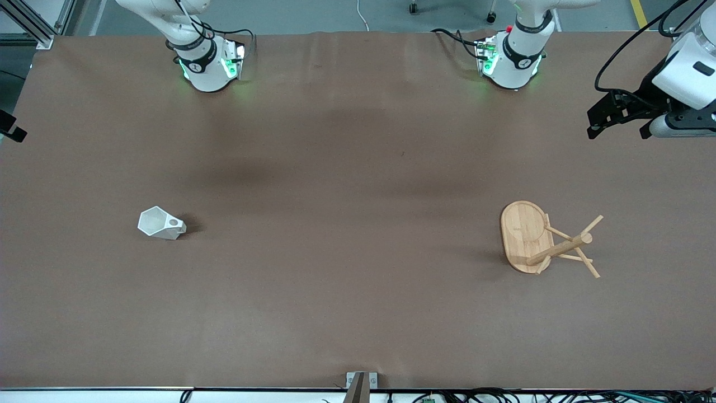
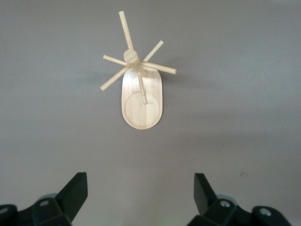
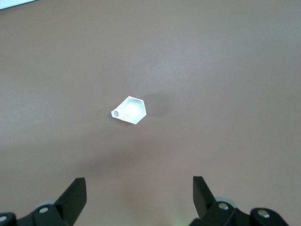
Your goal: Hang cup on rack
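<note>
The white faceted cup (image 1: 161, 223) sits on the table toward the right arm's end, its tab handle with the round hole pointing toward the left arm's end. It also shows in the right wrist view (image 3: 130, 109), far below my open, empty right gripper (image 3: 139, 188). The bamboo rack (image 1: 545, 240) stands upright on its oval base toward the left arm's end. It also shows in the left wrist view (image 2: 140, 89), far below my open, empty left gripper (image 2: 141, 188). In the front view the left gripper (image 1: 618, 133) hangs high at the table's left-arm end.
The brown table cover (image 1: 347, 224) is bare between the cup and the rack. The two arm bases (image 1: 210, 61) (image 1: 512, 59) stand along the table's edge farthest from the front camera. A small bracket (image 1: 361, 386) sits at the nearest edge.
</note>
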### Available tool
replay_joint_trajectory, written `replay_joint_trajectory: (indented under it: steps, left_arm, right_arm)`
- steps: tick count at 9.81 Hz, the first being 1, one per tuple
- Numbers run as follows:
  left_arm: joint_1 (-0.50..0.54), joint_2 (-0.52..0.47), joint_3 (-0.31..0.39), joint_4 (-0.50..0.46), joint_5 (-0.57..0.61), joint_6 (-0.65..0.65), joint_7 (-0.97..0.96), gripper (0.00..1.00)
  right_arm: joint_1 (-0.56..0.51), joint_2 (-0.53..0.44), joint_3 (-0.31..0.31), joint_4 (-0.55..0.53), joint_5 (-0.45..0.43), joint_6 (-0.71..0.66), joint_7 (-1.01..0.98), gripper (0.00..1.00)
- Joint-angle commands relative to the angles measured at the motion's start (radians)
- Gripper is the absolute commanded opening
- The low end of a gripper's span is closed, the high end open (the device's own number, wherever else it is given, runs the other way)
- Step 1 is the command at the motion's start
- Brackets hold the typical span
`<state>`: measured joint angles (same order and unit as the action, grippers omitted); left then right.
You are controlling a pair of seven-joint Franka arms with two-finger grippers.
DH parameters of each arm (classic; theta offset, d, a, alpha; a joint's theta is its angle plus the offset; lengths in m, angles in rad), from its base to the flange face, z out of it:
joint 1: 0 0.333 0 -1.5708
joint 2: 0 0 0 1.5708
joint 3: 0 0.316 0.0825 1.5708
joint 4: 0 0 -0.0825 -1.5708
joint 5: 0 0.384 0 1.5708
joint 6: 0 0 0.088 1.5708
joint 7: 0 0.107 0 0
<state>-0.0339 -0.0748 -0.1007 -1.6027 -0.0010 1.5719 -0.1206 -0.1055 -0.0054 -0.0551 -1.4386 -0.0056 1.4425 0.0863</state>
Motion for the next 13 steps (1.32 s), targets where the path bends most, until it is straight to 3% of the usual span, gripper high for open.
replay_joint_trajectory:
  steps: [1,6,8,10,13]
  left_arm:
    - [-0.001,0.023,0.001,0.004,0.003,-0.023,0.007,1.0]
    - [0.002,0.038,-0.001,0.023,0.003,-0.021,0.009,1.0]
    - [0.0,0.047,-0.001,0.024,0.003,-0.021,0.015,1.0]
    - [-0.004,0.047,-0.001,0.023,0.001,-0.021,0.013,1.0]
    - [-0.004,0.055,-0.001,0.023,0.003,-0.021,0.013,1.0]
  right_arm:
    - [-0.008,0.004,0.011,0.012,-0.019,-0.011,-0.008,1.0]
    - [0.004,0.018,0.012,-0.002,-0.039,-0.011,-0.075,1.0]
    - [0.001,0.106,0.012,-0.026,-0.033,0.027,-0.077,1.0]
    - [-0.002,0.166,0.012,-0.122,-0.028,0.184,-0.074,1.0]
    - [-0.002,0.192,0.012,-0.386,-0.025,0.528,-0.079,1.0]
